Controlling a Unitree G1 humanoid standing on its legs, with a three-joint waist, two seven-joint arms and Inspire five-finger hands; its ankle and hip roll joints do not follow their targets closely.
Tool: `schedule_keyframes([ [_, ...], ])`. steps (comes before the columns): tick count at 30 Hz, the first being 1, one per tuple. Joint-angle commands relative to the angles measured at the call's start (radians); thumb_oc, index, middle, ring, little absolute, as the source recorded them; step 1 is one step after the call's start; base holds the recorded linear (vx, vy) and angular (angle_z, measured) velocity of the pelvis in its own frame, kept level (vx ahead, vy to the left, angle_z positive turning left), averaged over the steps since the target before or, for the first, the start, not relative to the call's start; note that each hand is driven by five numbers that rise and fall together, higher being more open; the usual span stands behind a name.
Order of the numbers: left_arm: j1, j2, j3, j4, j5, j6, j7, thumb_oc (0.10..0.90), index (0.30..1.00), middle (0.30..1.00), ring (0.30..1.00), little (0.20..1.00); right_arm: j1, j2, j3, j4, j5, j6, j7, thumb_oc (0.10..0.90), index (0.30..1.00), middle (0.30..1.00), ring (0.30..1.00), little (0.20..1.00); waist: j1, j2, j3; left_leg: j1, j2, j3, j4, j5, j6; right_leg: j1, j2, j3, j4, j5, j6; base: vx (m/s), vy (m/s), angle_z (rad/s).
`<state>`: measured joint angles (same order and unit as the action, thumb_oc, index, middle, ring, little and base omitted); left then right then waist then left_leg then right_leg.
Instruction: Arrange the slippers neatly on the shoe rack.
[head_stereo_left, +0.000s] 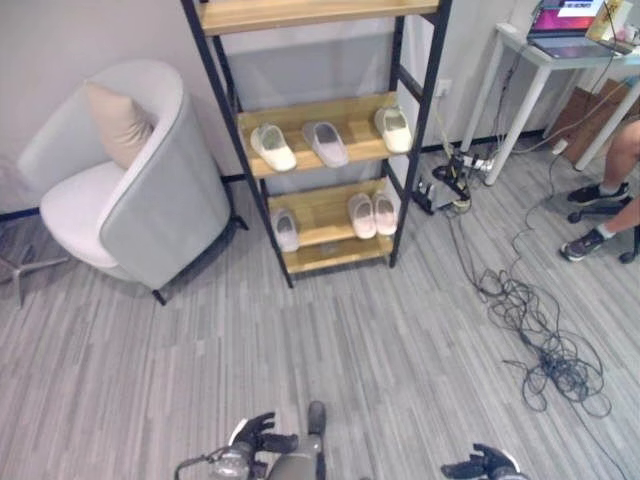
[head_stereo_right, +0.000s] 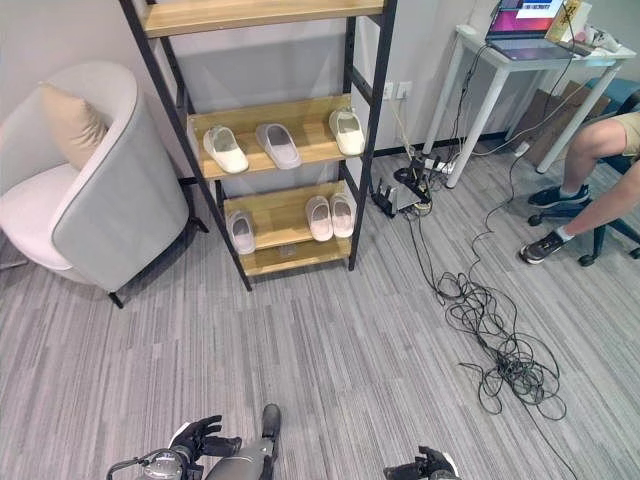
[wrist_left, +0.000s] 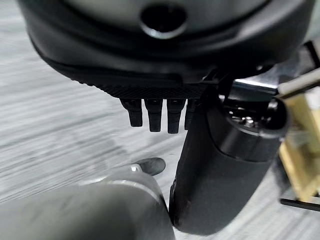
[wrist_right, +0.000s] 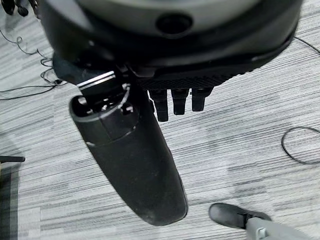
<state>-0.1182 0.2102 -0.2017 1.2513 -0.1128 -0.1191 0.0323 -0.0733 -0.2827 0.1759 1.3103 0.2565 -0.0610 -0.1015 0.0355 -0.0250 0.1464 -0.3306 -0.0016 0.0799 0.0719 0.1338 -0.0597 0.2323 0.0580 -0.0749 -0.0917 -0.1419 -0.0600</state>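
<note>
The shoe rack (head_stereo_left: 225, 110) has a black frame and wooden shelves and stands against the far wall. On its middle shelf lie a white slipper (head_stereo_left: 272, 146), a pale lilac slipper (head_stereo_left: 326, 143) and another white slipper (head_stereo_left: 394, 128), spaced apart. The lower shelf holds a grey slipper (head_stereo_left: 285, 229) on its left and a pale pink pair (head_stereo_left: 372, 214) side by side on its right. My left hand (head_stereo_left: 258, 435) and right hand (head_stereo_left: 485, 464) hang low at the near edge, far from the rack. Each is open and holds nothing, as the left hand (wrist_left: 165, 60) and right hand (wrist_right: 170, 55) show in their wrist views.
A grey armchair (head_stereo_left: 150, 200) with a beige cushion (head_stereo_left: 115, 122) stands left of the rack. Tangled black cables (head_stereo_left: 540, 350) lie on the floor to the right. Beyond them are a white desk (head_stereo_left: 545, 60) with a laptop and a seated person's legs (head_stereo_left: 610, 190).
</note>
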Motion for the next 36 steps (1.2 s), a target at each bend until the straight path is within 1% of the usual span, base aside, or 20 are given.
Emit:
schedule_keyframes([
  [1, 0.072, 0.019, -0.028, 0.061, 0.033, 0.023, 0.010, 0.800, 0.900, 0.900, 0.900, 0.900, 0.050, -0.036, -0.028, -0.049, -0.014, -0.026, -0.003, 0.800, 0.900, 0.900, 0.900, 0.900, 0.058, -0.014, -0.042, 0.010, -0.018, -0.002, 0.050, -0.020, 0.029, -0.002, -0.058, 0.089, 0.130, -0.048, 0.121, 0.32, 0.127, -0.60],
  [3, 0.067, 0.028, -0.017, 0.062, 0.024, 0.026, 0.007, 0.800, 0.900, 0.900, 0.900, 0.900, 0.047, -0.028, -0.026, -0.049, -0.032, -0.024, 0.010, 0.800, 0.900, 0.900, 0.900, 0.900, 0.068, -0.045, -0.052, 0.039, -0.054, -0.003, 0.085, -0.084, 0.071, -0.065, -0.122, 0.081, 0.327, 0.041, 0.194, 0.36, 0.156, -0.56],
  [4, 0.067, 0.028, -0.017, 0.062, 0.024, 0.026, 0.007, 0.800, 0.900, 0.900, 0.900, 0.900, 0.047, -0.029, -0.027, -0.049, -0.032, -0.024, 0.009, 0.800, 0.900, 0.900, 0.900, 0.900, 0.070, -0.042, -0.055, 0.035, -0.050, -0.002, 0.084, -0.081, 0.070, -0.069, -0.118, 0.083, 0.324, 0.045, 0.193, 0.26, 0.136, -0.35],
  [5, 0.063, 0.035, -0.017, 0.056, 0.017, 0.027, 0.006, 0.800, 0.900, 0.900, 0.900, 0.900, 0.040, -0.028, -0.023, -0.058, -0.032, -0.027, 0.015, 0.800, 0.900, 0.900, 0.900, 0.900, 0.060, -0.047, -0.046, 0.080, -0.073, -0.009, 0.095, -0.126, 0.101, -0.144, -0.144, 0.087, 0.503, 0.177, 0.231, 0.26, 0.139, -0.32],
  [6, 0.059, 0.038, -0.018, 0.051, 0.016, 0.028, 0.008, 0.800, 0.900, 0.900, 0.900, 0.900, 0.035, -0.030, -0.022, -0.065, -0.033, -0.027, 0.015, 0.800, 0.900, 0.900, 0.900, 0.900, 0.053, -0.034, -0.042, 0.107, -0.073, -0.018, 0.097, -0.144, 0.116, -0.182, -0.142, 0.086, 0.576, 0.241, 0.230, 0.33, 0.175, -0.17],
  [9, 0.053, 0.044, -0.026, 0.040, 0.012, 0.028, 0.006, 0.800, 0.900, 0.900, 0.900, 0.900, 0.029, -0.029, -0.023, -0.078, -0.031, -0.029, 0.015, 0.800, 0.900, 0.900, 0.900, 0.900, 0.041, -0.007, -0.030, 0.158, -0.070, -0.035, 0.104, -0.180, 0.133, -0.236, -0.156, 0.054, 0.685, 0.262, 0.226, 0.22, 0.095, 0.46],
  [10, 0.050, 0.046, -0.030, 0.031, 0.008, 0.027, 0.007, 0.800, 0.900, 0.900, 0.900, 0.900, 0.029, -0.026, -0.022, -0.080, -0.034, -0.030, 0.012, 0.800, 0.900, 0.900, 0.900, 0.900, 0.032, 0.028, -0.028, 0.214, -0.052, -0.059, 0.087, -0.200, 0.140, -0.316, -0.165, 0.010, 0.742, 0.230, 0.195, 0.34, 0.115, 0.27],
  [11, 0.050, 0.046, -0.030, 0.030, 0.008, 0.027, 0.007, 0.800, 0.900, 0.900, 0.900, 0.900, 0.029, -0.027, -0.021, -0.080, -0.034, -0.031, 0.012, 0.800, 0.900, 0.900, 0.900, 0.900, 0.028, 0.024, -0.026, 0.216, -0.058, -0.061, 0.089, -0.203, 0.140, -0.316, -0.172, 0.008, 0.752, 0.221, 0.195, 0.52, 0.085, 0.15],
  [12, 0.049, 0.045, -0.033, 0.028, 0.009, 0.025, 0.007, 0.800, 0.900, 0.900, 0.900, 0.900, 0.033, -0.026, -0.017, -0.079, -0.034, -0.031, 0.012, 0.800, 0.900, 0.900, 0.900, 0.900, 0.004, 0.034, -0.025, 0.279, -0.062, -0.098, 0.063, -0.221, 0.136, -0.387, -0.157, -0.028, 0.711, 0.150, 0.174, 0.28, 0.001, 0.15],
  [13, 0.049, 0.045, -0.033, 0.028, 0.009, 0.025, 0.007, 0.800, 0.900, 0.900, 0.900, 0.900, 0.032, -0.025, -0.016, -0.079, -0.034, -0.031, 0.012, 0.800, 0.900, 0.900, 0.900, 0.900, 0.002, 0.033, -0.023, 0.280, -0.063, -0.100, 0.063, -0.221, 0.136, -0.386, -0.158, -0.029, 0.713, 0.148, 0.174, 0.40, -0.016, 0.36],
  [15, 0.045, 0.045, -0.036, 0.032, 0.016, 0.025, 0.008, 0.800, 0.900, 0.900, 0.900, 0.900, 0.029, -0.028, -0.013, -0.082, -0.032, -0.030, 0.014, 0.800, 0.900, 0.900, 0.900, 0.900, -0.019, 0.030, -0.021, 0.323, -0.066, -0.116, 0.043, -0.240, 0.124, -0.417, -0.165, -0.071, 0.588, 0.106, 0.168, 0.36, -0.111, 0.45],
  [17, 0.043, 0.041, -0.037, 0.043, 0.029, 0.021, 0.011, 0.800, 0.900, 0.900, 0.900, 0.900, 0.024, -0.029, -0.009, -0.091, -0.026, -0.031, 0.015, 0.800, 0.900, 0.900, 0.900, 0.900, -0.065, 0.007, -0.011, 0.391, -0.087, -0.169, 0.016, -0.271, 0.103, -0.496, -0.157, -0.044, 0.349, 0.153, 0.181, 0.53, -0.199, 0.42],
  [19, 0.042, 0.037, -0.032, 0.054, 0.043, 0.018, 0.013, 0.800, 0.900, 0.900, 0.900, 0.900, 0.024, -0.031, -0.010, -0.095, -0.022, -0.030, 0.013, 0.800, 0.900, 0.900, 0.900, 0.900, -0.091, 0.006, 0.002, 0.443, -0.084, -0.205, 0.004, -0.300, 0.088, -0.509, -0.133, 0.006, 0.218, 0.201, 0.203, 0.37, -0.122, 0.80],
  [21, 0.041, 0.035, -0.033, 0.069, 0.058, 0.019, 0.008, 0.800, 0.900, 0.900, 0.900, 0.900, 0.029, -0.034, -0.011, -0.099, -0.024, -0.028, 0.014, 0.800, 0.900, 0.900, 0.900, 0.900, -0.100, 0.000, -0.001, 0.479, -0.080, -0.223, -0.005, -0.325, 0.073, -0.500, -0.138, 0.009, 0.151, 0.229, 0.211, 0.33, -0.156, 0.85],
  [23, 0.054, 0.030, -0.030, 0.086, 0.069, 0.018, 0.008, 0.800, 0.900, 0.900, 0.900, 0.900, 0.038, -0.036, -0.005, -0.095, -0.032, -0.029, 0.016, 0.800, 0.900, 0.900, 0.900, 0.900, -0.097, -0.002, -0.023, 0.499, -0.070, -0.229, -0.004, -0.345, 0.063, -0.473, -0.141, 0.001, 0.141, 0.240, 0.195, 0.34, -0.196, 0.81],
  [25, 0.062, 0.027, -0.027, 0.088, 0.069, 0.020, 0.009, 0.800, 0.900, 0.900, 0.900, 0.900, 0.042, -0.040, -0.004, -0.094, -0.035, -0.028, 0.019, 0.800, 0.900, 0.900, 0.900, 0.900, -0.100, 0.003, -0.037, 0.504, -0.043, -0.233, 0.017, -0.318, 0.038, -0.457, -0.126, -0.003, 0.162, 0.238, 0.180, 0.25, -0.180, 0.55],
  [28, 0.060, 0.028, -0.032, 0.082, 0.072, 0.020, 0.008, 0.800, 0.900, 0.900, 0.900, 0.900, 0.040, -0.047, -0.006, -0.101, -0.018, -0.040, 0.015, 0.800, 0.900, 0.900, 0.900, 0.900, -0.096, 0.001, -0.039, 0.448, -0.006, -0.216, 0.141, -0.225, -0.021, -0.397, -0.109, -0.012, 0.149, 0.208, 0.152, 0.15, -0.166, 0.09],
  [31, 0.041, 0.027, -0.038, 0.063, 0.051, 0.025, 0.013, 0.800, 0.900, 0.900, 0.900, 0.900, 0.027, -0.057, -0.004, -0.104, 0.006, -0.044, 0.005, 0.800, 0.900, 0.900, 0.900, 0.900, -0.084, -0.023, -0.020, 0.347, 0.028, -0.159, 0.321, -0.164, -0.030, -0.338, -0.105, -0.015, 0.131, 0.180, 0.118, 0.08, -0.158, 0.18],
  [33, 0.031, 0.023, -0.048, 0.053, 0.040, 0.024, 0.013, 0.800, 0.900, 0.900, 0.900, 0.900, 0.025, -0.061, 0.000, -0.093, 0.012, -0.037, 0.001, 0.800, 0.900, 0.900, 0.900, 0.900, -0.074, -0.036, -0.014, 0.295, 0.042, -0.123, 0.351, -0.176, -0.017, -0.305, -0.112, -0.020, 0.120, 0.161, 0.107, 0.10, -0.110, 0.09],
  [36, 0.024, 0.017, -0.060, 0.043, 0.034, 0.021, 0.012, 0.800, 0.900, 0.900, 0.900, 0.900, 0.032, -0.064, 0.001, -0.091, 0.018, -0.039, 0.002, 0.800, 0.900, 0.900, 0.900, 0.900, -0.060, -0.040, -0.017, 0.271, 0.052, -0.067, 0.233, -0.232, -0.006, -0.263, -0.116, -0.043, 0.098, 0.132, 0.116, 0.13, -0.027, 0.06],
])
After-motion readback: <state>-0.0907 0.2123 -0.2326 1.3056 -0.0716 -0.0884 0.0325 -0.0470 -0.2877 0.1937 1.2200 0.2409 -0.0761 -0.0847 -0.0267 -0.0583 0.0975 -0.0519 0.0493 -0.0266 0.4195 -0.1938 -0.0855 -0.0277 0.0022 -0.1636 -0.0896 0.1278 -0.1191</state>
